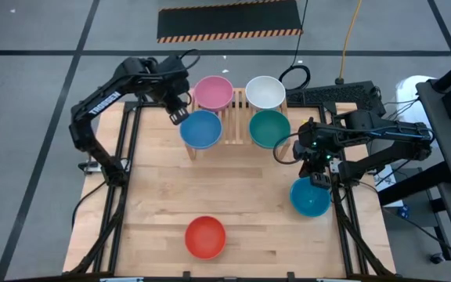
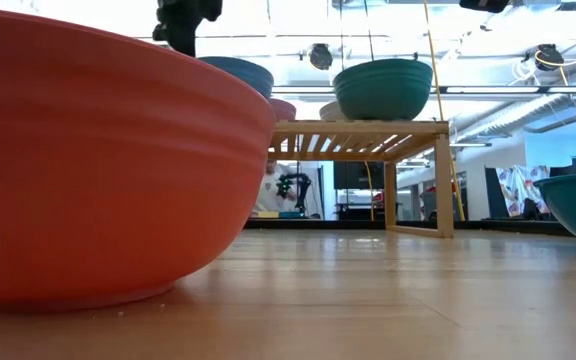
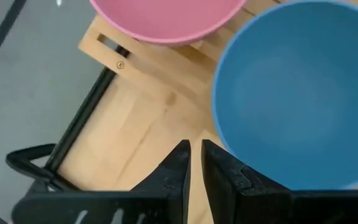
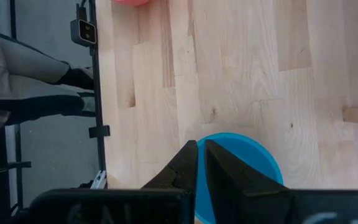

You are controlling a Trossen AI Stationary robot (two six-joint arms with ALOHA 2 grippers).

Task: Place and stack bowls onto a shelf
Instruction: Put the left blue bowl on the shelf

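The right gripper (image 1: 317, 178) has its jaws pressed almost together, only a thin slit between them, and they pinch nothing that I can see. Directly below them, a little to the outer side, sits the light-blue bowl (image 1: 310, 197) on the table (image 1: 241, 188); in the right wrist view its rim (image 4: 241, 167) appears just past the fingertips, so the jaws are above its near edge. This arm is clearly the nearer one to that bowl, so I think the coming move is a grasp of the rim, and the jaws must first spread.

The left gripper (image 1: 178, 114) also has its jaws nearly shut and empty, just beside the rim of the blue bowl (image 1: 201, 128) on the shelf (image 1: 236, 117) (not touching, as far as I can tell). Farther out on the shelf stand the pink bowl (image 1: 213, 92), white bowl (image 1: 265, 91) and teal bowl (image 1: 269, 128). The red bowl (image 1: 206, 236) lies well apart from both grippers, at the table's near edge.
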